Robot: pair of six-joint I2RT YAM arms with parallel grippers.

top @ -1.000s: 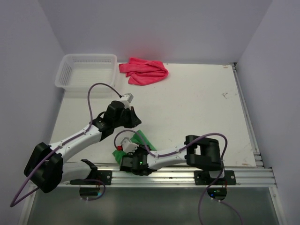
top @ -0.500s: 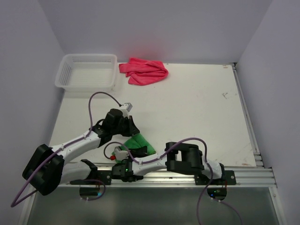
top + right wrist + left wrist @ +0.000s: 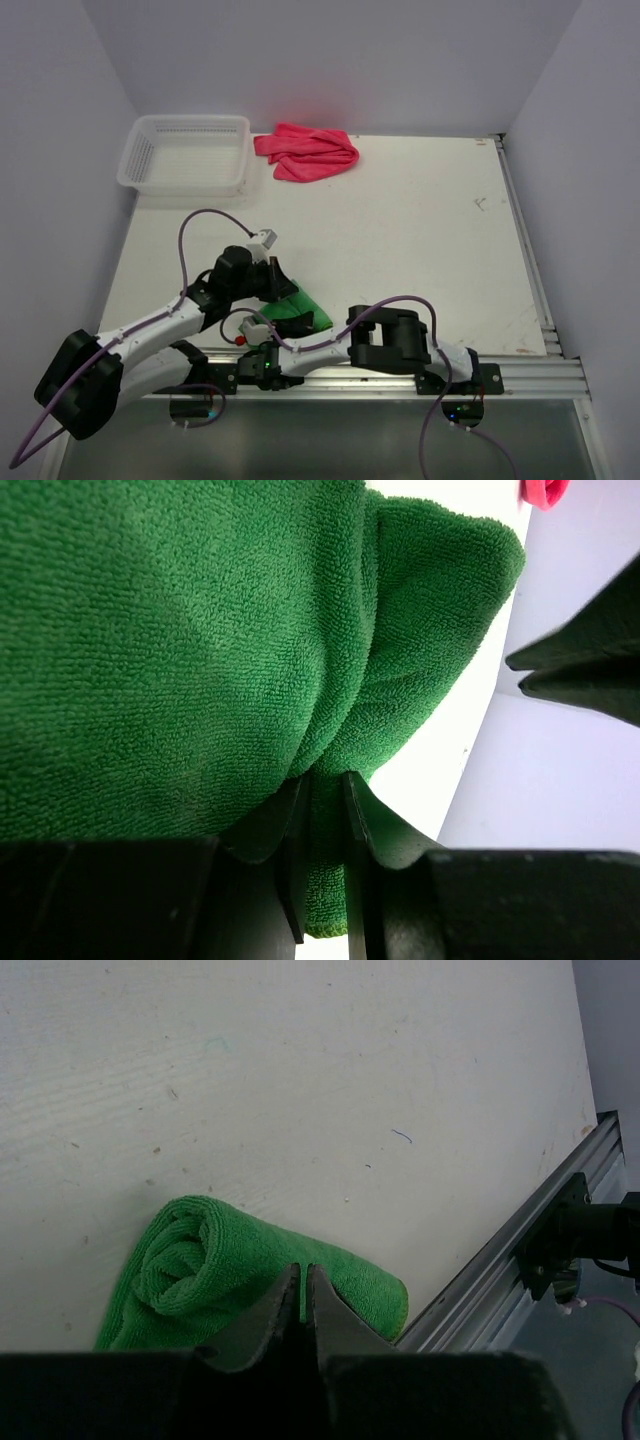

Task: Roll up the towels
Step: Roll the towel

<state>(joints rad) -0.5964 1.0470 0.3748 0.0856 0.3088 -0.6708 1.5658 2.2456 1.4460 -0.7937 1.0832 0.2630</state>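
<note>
The green towel [image 3: 306,311] lies as a compact roll near the table's front edge, left of centre. In the left wrist view its spiral end [image 3: 178,1266] faces up and left. My left gripper [image 3: 283,292] [image 3: 303,1274] is shut, its tips held above the roll. My right gripper [image 3: 282,330] [image 3: 327,780] comes in from the near side and is shut on a hanging fold of the green towel [image 3: 180,630]. The pink-red towel [image 3: 307,152] lies crumpled at the back of the table, far from both grippers.
A white mesh basket [image 3: 185,120] stands at the back left corner, beside the pink-red towel. The aluminium rail [image 3: 420,372] [image 3: 500,1280] runs along the near edge just in front of the green roll. Purple cables loop over both arms.
The left gripper has drawn back toward the near edge. The right arm has folded in leftward and low. The towel now shows as a tighter bundle.
</note>
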